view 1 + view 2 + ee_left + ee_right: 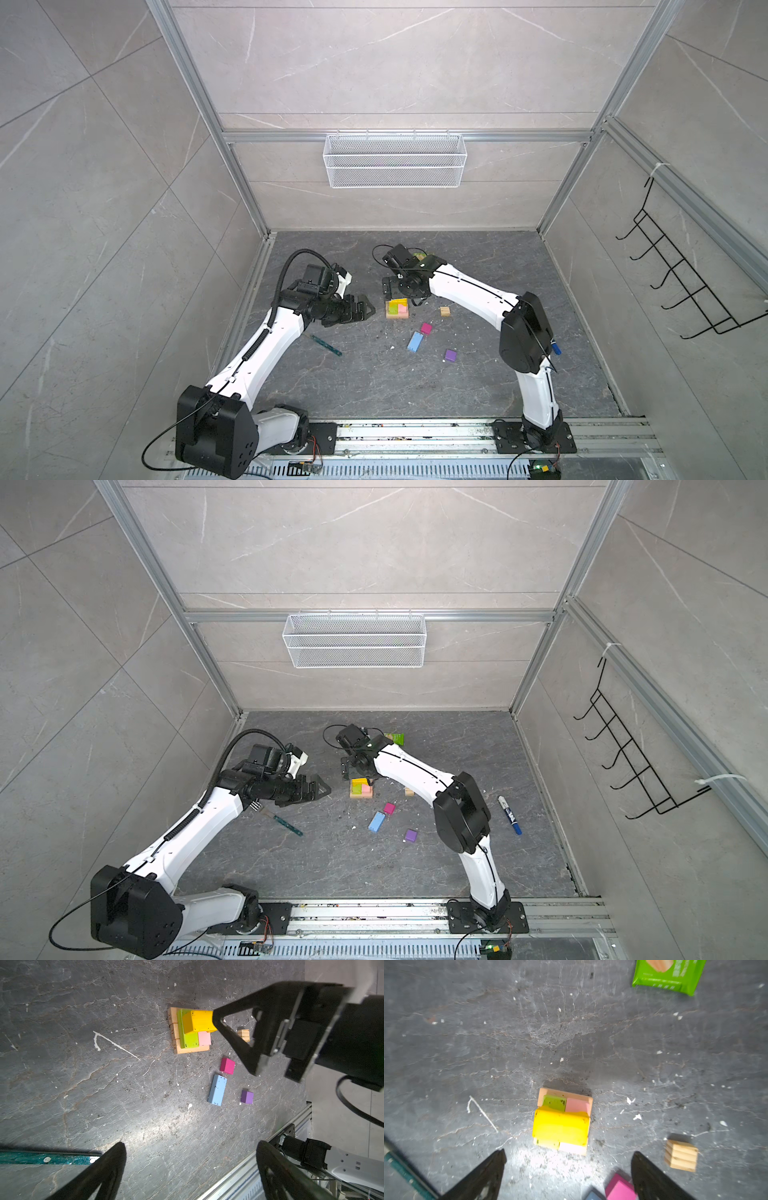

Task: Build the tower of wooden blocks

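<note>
Evidently finished with the yellow block (560,1128): lies flat and crosswise over the lime block (554,1103) and the pink block (576,1105), bridging the two so that one weight ties both down. Hovers over it with the right hand (568,1155), jaws spread wide and clamped on nothing, which probably gives room to lift away without nudging the stack.

Puts the tower (397,308) near the middle of the counter (374,386), within reach of either arm. Rests it on tan bars (173,1022) laid side by side, a broad footing for the narrower layers above.

Holds the left hand (191,1145) near the tower on its left in both top views, not touching it, jaws wide apart and empty. Looks parked there so as not to crowd the right arm.

Leaves four wood blocks loose on the counter nearby:
- the tan cube (445,311)
- the magenta block (426,328), close to the light blue block (415,342)
- the purple block (451,355), apart from the others

Seems roughly half built. Likely saves the small tan cube for the top, where a small footprint suits.

Leaves aside the teal stick (326,345) and the green packet (668,974), which are no part of the build.
</note>
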Motion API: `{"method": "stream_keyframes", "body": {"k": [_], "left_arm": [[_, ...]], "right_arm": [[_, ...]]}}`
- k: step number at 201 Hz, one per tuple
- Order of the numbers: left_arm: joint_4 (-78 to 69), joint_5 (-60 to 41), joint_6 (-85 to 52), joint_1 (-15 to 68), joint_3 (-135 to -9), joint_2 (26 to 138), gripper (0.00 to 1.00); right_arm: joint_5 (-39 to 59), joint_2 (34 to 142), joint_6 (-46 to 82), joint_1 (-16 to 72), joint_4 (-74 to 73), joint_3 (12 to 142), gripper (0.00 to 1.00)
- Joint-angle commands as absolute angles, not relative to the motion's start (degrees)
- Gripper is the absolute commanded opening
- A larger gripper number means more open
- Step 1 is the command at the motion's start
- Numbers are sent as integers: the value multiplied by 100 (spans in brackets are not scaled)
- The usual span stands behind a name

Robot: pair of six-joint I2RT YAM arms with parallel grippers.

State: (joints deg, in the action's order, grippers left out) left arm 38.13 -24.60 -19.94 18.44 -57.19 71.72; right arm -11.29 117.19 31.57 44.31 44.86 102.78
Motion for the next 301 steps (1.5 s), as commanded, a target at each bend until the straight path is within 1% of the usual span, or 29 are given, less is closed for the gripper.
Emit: {"method": "stream_keyframes", "body": {"k": [1,47,80,110,138,177,233,301], "left_arm": [[3786,-2181,-2154,2068,-5704,7292,100],[3725,-1670,-2479,2691,-5637,7460,100],[3386,-1619,-2780,2776,-5471,7227,99],[3294,-1400,-2883,2775,-5274,6960,100],[3454,-1120,-2935,2771,-5368,6976,100],[3745,-738,-2918,2777,-5767,7153,100],[3775,-802,-3008,2777,-5977,7367,99],[3947,-639,-3173,2747,-6142,7399,100]], "right_arm": [[-1206,11167,2826,4412,4290,9747,95],[-780,10202,2515,4395,4129,8632,93],[-28,9612,2269,4401,3849,7698,92],[309,9207,2283,4412,3558,6857,93],[622,8953,2355,4487,3106,6112,93],[678,9087,2619,4828,2688,5812,93],[593,9538,2937,5058,2392,5809,93],[758,9942,3097,5279,2134,5812,93]]}}
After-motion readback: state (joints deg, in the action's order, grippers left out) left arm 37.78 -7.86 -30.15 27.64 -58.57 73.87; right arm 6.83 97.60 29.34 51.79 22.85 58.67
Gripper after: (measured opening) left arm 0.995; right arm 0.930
